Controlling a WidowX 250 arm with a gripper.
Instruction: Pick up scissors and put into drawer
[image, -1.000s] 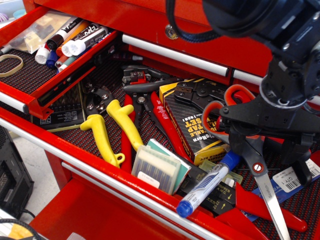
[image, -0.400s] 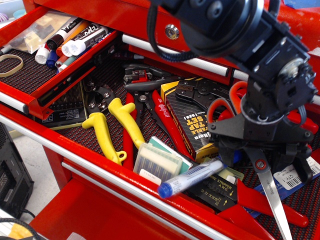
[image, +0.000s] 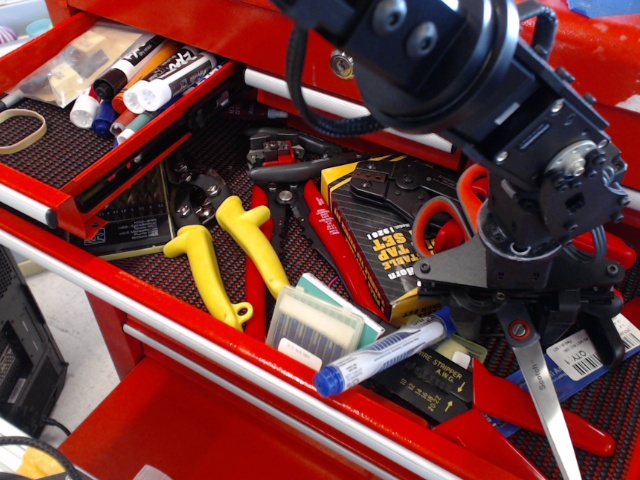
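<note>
The scissors lie in the open lower drawer at the right, among other tools. Their red-orange loop handles (image: 447, 216) point up-left, the round red pivot (image: 517, 329) sits below them, and the silver blades (image: 548, 415) run down-right. My black gripper (image: 528, 315) hangs directly over the scissors' middle. Its fingers (image: 606, 338) stand wide apart, one on each side of the pivot, and hold nothing. The arm's body hides part of the handles.
Yellow-handled pliers (image: 232, 257), red-handled pliers (image: 318, 232), a tap set box (image: 385, 245), a small plastic case (image: 316, 327) and a blue-capped marker (image: 381, 353) crowd the drawer. An upper drawer (image: 110, 165) with markers (image: 150, 78) stands open at the left. The drawer's front rail (image: 200, 345) runs along below.
The arm has swung left and down over the scissors, its fingers now straddling the pivot. The blue-capped marker has slid left and lies flatter. The scissors have barely moved.
</note>
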